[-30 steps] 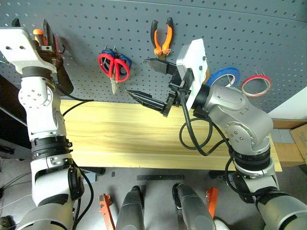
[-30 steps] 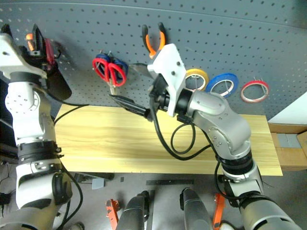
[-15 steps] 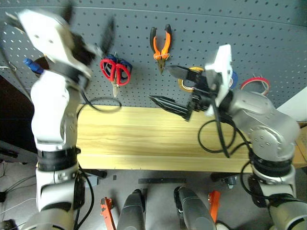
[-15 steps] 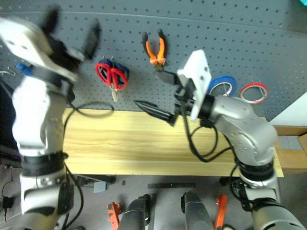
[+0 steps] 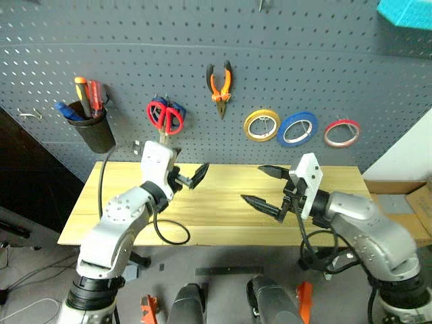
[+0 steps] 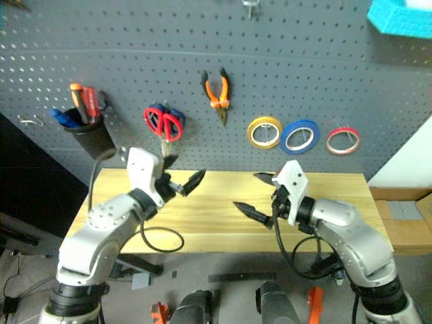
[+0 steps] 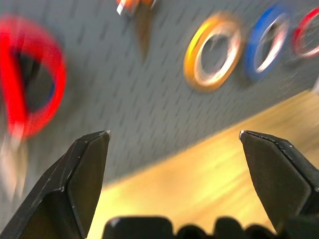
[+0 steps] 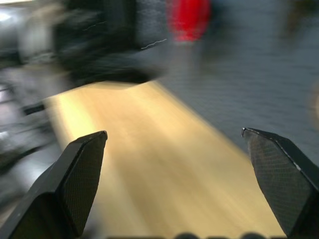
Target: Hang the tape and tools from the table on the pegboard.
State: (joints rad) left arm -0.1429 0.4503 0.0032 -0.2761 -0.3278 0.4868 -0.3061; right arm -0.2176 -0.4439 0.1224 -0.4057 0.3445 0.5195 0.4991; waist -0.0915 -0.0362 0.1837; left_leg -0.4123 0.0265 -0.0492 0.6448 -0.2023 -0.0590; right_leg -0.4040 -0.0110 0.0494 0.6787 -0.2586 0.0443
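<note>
On the pegboard [image 5: 135,54] hang the red-handled scissors [image 5: 165,115], the orange-and-black pliers [image 5: 219,79] and the thin red tape [image 5: 341,132]. A red-handled screwdriver [image 5: 95,95] stands in a black cup [image 5: 94,132] at the board's left. Both arms hover low over the wooden table [image 5: 223,216]. My left gripper [image 5: 183,165] is open and holds nothing, below the scissors. My right gripper [image 5: 253,183] is open and holds nothing, over the table's middle, pointing left. The left wrist view has the scissors [image 7: 30,99] and the red tape [image 7: 306,35] ahead of its fingers [image 7: 84,169].
A yellow tape ring [image 5: 262,125] and a blue one [image 5: 298,128] hang between the pliers and the red tape. Blue-handled scissors sit behind the red ones. A black cable [image 5: 169,233] loops over the table's front. A cardboard box [image 5: 420,202] stands at the right.
Both arms have dropped from the pegboard to just above the table. The left gripper left the cup and swung right and down. The camera has tilted up, showing more of the board.
</note>
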